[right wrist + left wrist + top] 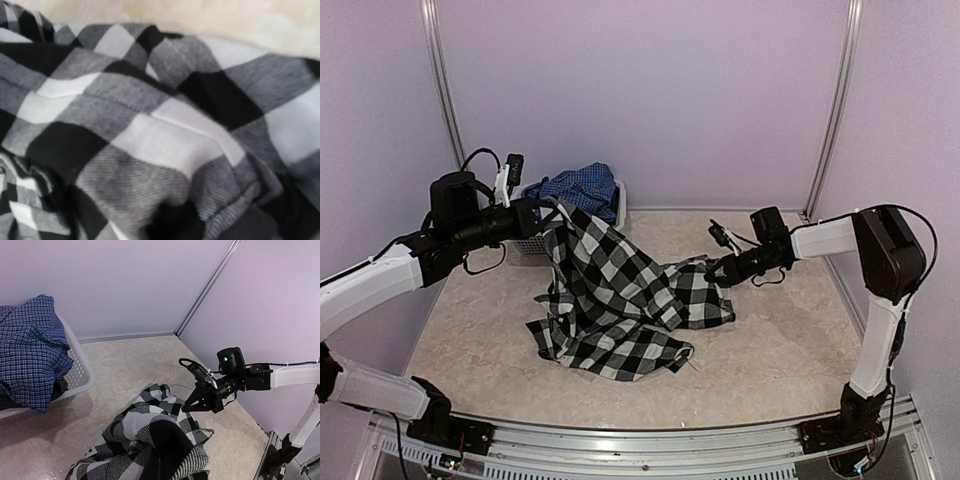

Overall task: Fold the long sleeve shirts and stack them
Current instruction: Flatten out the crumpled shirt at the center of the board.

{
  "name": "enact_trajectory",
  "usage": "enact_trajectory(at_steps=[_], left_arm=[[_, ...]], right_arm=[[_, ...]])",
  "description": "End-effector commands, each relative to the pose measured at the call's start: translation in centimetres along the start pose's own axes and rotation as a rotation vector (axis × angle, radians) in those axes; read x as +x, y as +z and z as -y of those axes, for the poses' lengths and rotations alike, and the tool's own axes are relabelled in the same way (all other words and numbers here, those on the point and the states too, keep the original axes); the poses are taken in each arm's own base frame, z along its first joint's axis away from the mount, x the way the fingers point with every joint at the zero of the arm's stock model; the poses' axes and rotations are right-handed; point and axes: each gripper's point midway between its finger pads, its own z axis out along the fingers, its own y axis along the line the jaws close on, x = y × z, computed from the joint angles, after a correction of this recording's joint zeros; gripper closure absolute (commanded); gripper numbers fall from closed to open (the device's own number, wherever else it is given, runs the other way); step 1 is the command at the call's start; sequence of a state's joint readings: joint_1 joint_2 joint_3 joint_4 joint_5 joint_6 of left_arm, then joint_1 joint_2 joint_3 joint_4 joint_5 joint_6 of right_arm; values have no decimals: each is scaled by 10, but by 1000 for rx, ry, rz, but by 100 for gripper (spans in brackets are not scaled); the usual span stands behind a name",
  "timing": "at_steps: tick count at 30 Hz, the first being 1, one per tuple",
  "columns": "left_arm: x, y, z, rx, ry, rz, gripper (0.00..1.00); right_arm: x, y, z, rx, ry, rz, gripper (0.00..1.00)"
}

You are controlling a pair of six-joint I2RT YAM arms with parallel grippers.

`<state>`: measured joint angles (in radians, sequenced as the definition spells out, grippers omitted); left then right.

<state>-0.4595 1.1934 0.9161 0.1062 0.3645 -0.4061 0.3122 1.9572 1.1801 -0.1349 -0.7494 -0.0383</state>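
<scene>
From above, my left gripper (pixel 548 210) is raised at the far left, just beside the white mesh basket (pixel 621 206); its fingers are clamped on an upper edge of the black-and-white checked shirt (pixel 620 300), which hangs from them and spreads down in a heap over the middle of the table (pixel 790 345); my right gripper (pixel 720 268) sits low at the shirt's right edge, touching the cloth, and I cannot tell whether its fingers are closed on it; the blue checked shirt (pixel 582 187) lies bundled in the basket. From my left wrist, the checked cloth bunches right under the camera and hides my own fingers; the blue shirt droops over the basket's rim; my right gripper's tips meet the shirt's right edge. From my right wrist, blurred black, white and grey checks fill most of the view; no fingers show.
</scene>
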Motion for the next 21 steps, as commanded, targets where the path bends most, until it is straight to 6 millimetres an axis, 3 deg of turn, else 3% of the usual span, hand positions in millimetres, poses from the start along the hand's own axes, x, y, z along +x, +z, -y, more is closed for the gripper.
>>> enact_trajectory(at_steps=[1, 5, 11, 18, 21], left_arm=[[-16, -23, -21, -80, 28, 51, 100], [-36, -43, -28, -119, 66, 114, 100], [-74, -60, -8, -105, 136, 200, 100], [-125, -83, 45, 8, 218, 290, 100], [-134, -101, 77, 39, 278, 283, 100]], right_arm=[[-30, -49, -10, 153, -52, 62, 100], [-59, -102, -29, 307, -106, 135, 100], [-107, -199, -93, 487, -230, 318, 100], [-126, -267, -167, 547, -320, 415, 100], [-125, -299, -198, 530, -322, 461, 100]])
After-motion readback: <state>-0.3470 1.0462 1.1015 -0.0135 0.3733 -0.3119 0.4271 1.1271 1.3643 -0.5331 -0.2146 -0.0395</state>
